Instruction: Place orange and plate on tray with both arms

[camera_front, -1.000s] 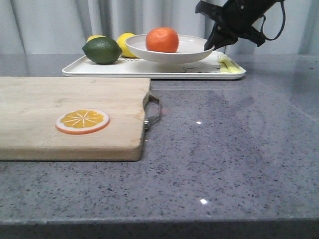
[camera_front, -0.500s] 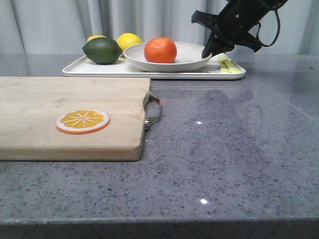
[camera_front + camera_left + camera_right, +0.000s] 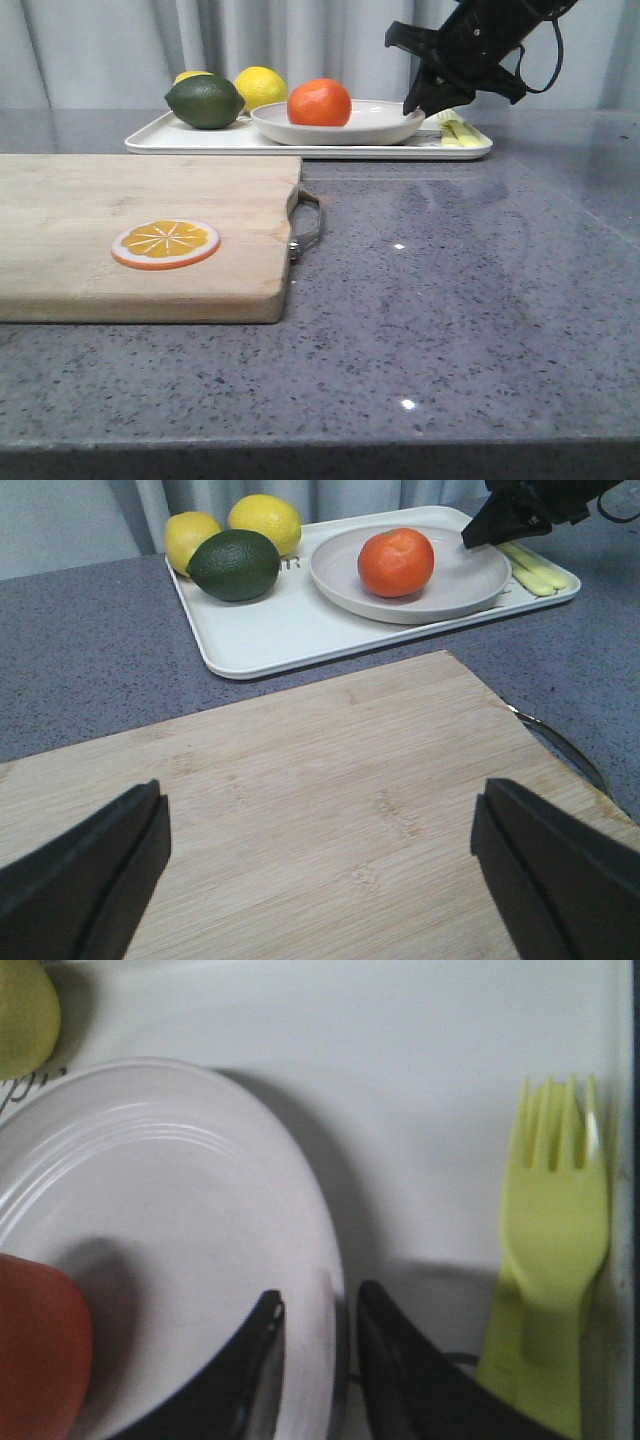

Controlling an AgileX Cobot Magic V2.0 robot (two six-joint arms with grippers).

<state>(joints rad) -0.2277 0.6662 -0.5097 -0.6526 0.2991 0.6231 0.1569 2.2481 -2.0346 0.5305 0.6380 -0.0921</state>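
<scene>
Plate (image 3: 340,122), carrying orange (image 3: 319,102), sits on tray (image 3: 300,140). Right pincer (image 3: 315,1360) releases the plate's rim beside the fork (image 3: 548,1250); left pincer (image 3: 320,865) gapes empty. Risk: withdrawing unreleased drags plate, rolling orange.

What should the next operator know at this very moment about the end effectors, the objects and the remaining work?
Right end effector: opening at the plate, releasing the rim on the side near the yellow-green fork.
Left end effector: open and empty, over the wooden cutting board.
The orange lies in the plate; the plate appears to rest on the tray, beside the lime and two lemons.
Done: orange and plate are on the tray.
Left: finish opening the right end effector and withdraw.
</scene>
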